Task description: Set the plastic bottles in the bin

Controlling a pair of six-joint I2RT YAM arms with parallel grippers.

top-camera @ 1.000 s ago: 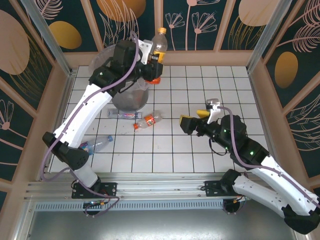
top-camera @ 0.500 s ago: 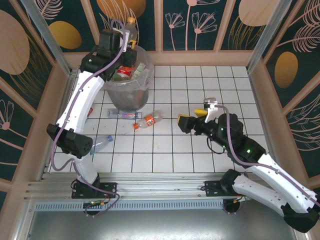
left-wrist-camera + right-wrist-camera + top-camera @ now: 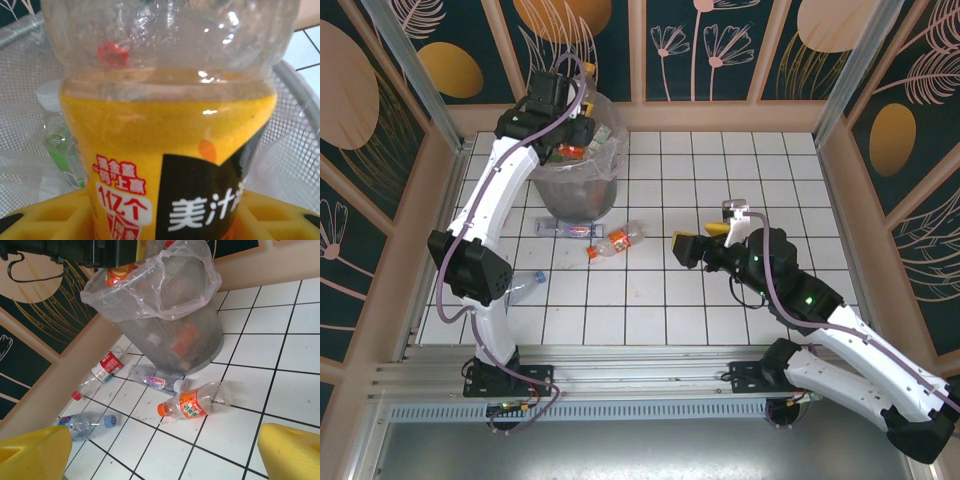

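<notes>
**One poised to drop, four to fetch**

Top view: the left arm (image 3: 485, 215) stretches over the bin (image 3: 588, 192) and covers part of a blue bottle (image 3: 527, 286). The right claw (image 3: 703, 237) waits with fingers apart, empty.

Left wrist: the left claw (image 3: 165, 220) flanks an orange-labelled bottle (image 3: 170, 150) above the mesh. Pinching or slack, I cannot tell, and its cap is cut off. Released off-centre, it may strike the rim and bounce out.

Right wrist: four bottles (image 3: 195, 402) lie beside the bin.
</notes>
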